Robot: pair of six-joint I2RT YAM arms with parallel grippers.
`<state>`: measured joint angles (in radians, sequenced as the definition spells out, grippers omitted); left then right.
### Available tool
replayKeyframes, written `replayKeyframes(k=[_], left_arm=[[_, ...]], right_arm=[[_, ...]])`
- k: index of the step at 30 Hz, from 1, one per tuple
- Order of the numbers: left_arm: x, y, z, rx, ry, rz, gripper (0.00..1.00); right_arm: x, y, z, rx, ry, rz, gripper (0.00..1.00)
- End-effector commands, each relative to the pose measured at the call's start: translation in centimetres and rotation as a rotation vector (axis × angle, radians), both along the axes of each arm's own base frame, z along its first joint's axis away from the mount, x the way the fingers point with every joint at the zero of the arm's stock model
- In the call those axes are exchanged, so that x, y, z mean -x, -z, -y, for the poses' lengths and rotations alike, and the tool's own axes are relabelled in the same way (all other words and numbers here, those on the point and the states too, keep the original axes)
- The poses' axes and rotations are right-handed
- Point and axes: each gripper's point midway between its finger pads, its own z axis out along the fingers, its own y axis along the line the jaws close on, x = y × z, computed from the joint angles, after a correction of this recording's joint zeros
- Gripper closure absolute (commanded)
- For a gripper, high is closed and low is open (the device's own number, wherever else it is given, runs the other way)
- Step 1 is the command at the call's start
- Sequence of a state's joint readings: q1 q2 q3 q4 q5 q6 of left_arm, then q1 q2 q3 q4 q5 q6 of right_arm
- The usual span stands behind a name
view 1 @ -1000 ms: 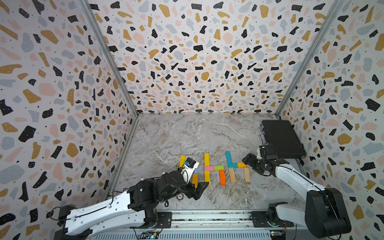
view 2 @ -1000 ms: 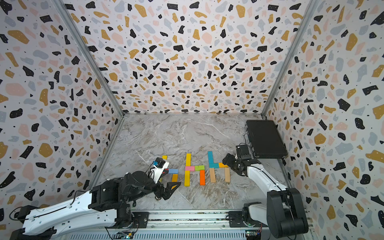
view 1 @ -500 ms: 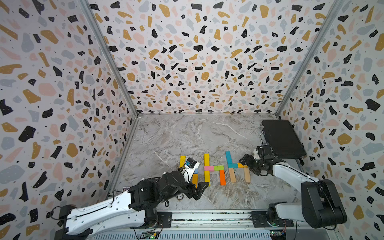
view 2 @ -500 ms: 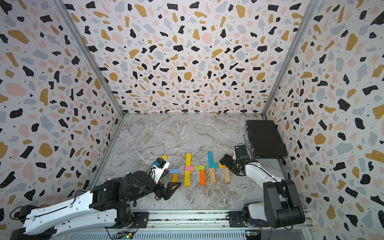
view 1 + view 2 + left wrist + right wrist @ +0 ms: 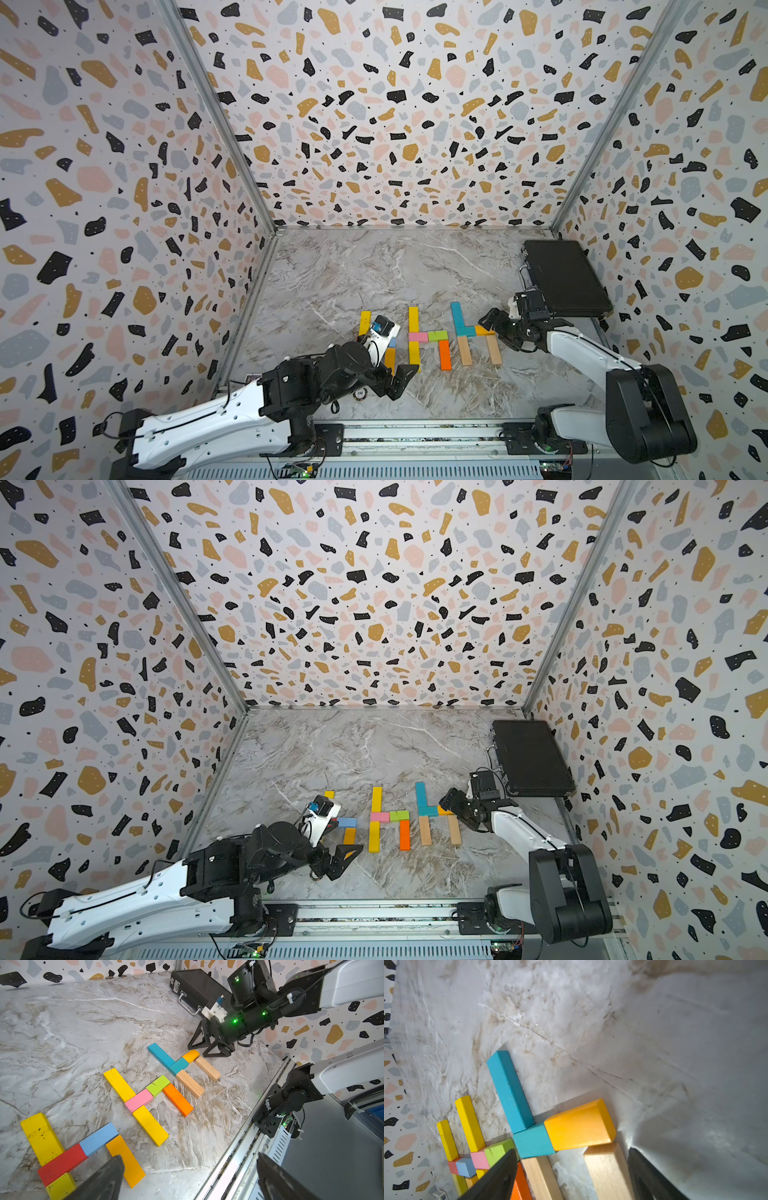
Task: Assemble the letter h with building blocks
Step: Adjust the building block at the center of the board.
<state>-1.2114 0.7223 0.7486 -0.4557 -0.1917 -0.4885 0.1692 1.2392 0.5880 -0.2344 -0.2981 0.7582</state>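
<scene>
Blocks (image 5: 417,336) lie flat on desk (image 5: 374,270): three h figures in a row, left to right, near-centre. Nearest: left gripper (image 5: 400,380), jaws wide apart, holding nothing, well above desk just near of left h (image 5: 365,322); that h's orange leg (image 5: 133,1163) lies beside one finger. Small disc (image 5: 360,392) on desk beside the wrist. Left h: yellow, red, blue, orange. Middle h (image 5: 413,320): yellow, pink, green, orange. Right h (image 5: 468,331): teal stem (image 5: 457,316), teal-and-orange crossbar, two wood legs (image 5: 464,351). Right gripper (image 5: 496,332) just right of crossbar's orange end (image 5: 579,1124), jaws apart, nothing clamped; contact unclear. Black case (image 5: 565,276) far right.
</scene>
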Motion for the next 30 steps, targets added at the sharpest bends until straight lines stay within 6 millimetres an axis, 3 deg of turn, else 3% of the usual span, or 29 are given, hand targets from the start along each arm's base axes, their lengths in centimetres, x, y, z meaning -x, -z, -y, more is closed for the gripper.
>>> replayKeyframes(k=[1,5,8,13,15,20,24,30], left_arm=[[-0.5,-1.6,0.0,0.033,-0.013,0.033,0.01],[-1.7,-2.4,-0.9,0.026,-0.088,0.079,0.01],[-3.5,-5.1,-2.6,0.038,-0.197,0.19,0.01],[-6.7,-11.2,-6.3,0.036,-0.395,0.457,0.01],[-8.7,-11.9,-8.2,-0.003,-0.482,0.465,0.02],[-14.5,-9.3,-13.4,0.055,-0.672,0.261,0.01],[-18.9,-6.0,-16.4,-0.135,-0.818,0.298,0.01],[-25.2,1.0,-21.8,-0.348,-0.96,0.215,0.01]], right_arm=[[0.1,-3.3,0.5,0.049,-0.045,0.066,0.15],[0.8,-5.2,1.2,0.123,-0.093,0.139,0.17],[0.2,-7.3,2.0,0.166,-0.072,0.258,0.15],[-1.2,-10.2,1.9,0.129,-0.021,0.389,0.01],[-1.6,-10.6,1.8,0.109,-0.008,0.409,0.0],[-2.2,-11.2,0.9,0.044,-0.013,0.458,0.0],[-2.2,-10.9,0.3,0.018,-0.033,0.457,0.0],[-2.0,-10.5,-0.2,-0.008,-0.053,0.451,0.0]])
